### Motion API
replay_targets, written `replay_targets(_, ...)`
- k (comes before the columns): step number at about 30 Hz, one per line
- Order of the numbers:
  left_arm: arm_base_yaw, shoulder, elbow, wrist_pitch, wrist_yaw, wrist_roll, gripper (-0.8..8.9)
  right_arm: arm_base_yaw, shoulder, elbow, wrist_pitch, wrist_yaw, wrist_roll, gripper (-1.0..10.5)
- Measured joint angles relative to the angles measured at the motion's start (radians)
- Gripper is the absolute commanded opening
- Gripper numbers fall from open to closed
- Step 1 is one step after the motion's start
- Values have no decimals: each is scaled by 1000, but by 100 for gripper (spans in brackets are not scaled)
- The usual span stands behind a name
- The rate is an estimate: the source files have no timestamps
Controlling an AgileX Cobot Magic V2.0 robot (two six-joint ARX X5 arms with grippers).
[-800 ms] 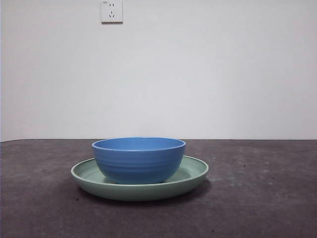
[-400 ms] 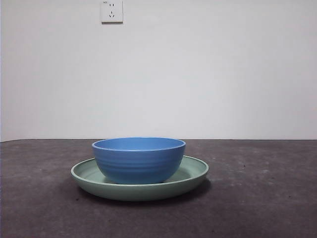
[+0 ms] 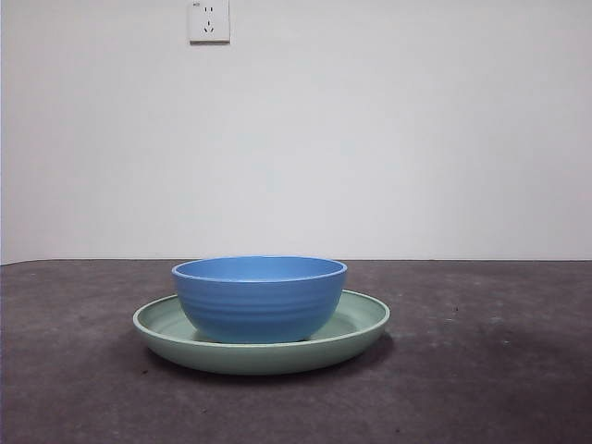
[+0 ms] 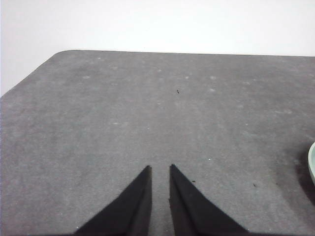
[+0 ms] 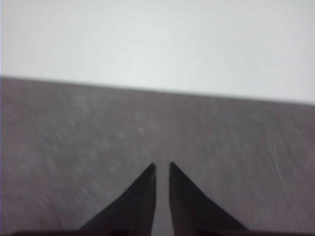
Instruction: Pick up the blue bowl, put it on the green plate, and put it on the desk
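Note:
The blue bowl [image 3: 259, 298] stands upright in the middle of the green plate [image 3: 363, 319], and the plate rests on the desk [image 3: 481, 370]. Neither arm shows in the front view. My left gripper [image 4: 160, 167] hovers shut over bare desk [image 4: 147, 108] with nothing between its jaws; a sliver of the green plate's rim [image 4: 312, 164] shows at the edge of that view. My right gripper [image 5: 161, 164] is also shut and holds nothing, above bare desk [image 5: 98, 128]. The right wrist picture is blurred.
A white wall with a power socket [image 3: 209, 20] stands behind the desk. The desk's far rounded corner [image 4: 64, 53] shows in the left wrist view.

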Motion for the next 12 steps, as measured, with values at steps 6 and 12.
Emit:
replay_targets(6,0,0,0,0,0,0,59,0,-56,-107,-11,39,0,40)
replay_targets(12,0,0,0,0,0,0,59,0,-56,-107,-55,39,0,40)
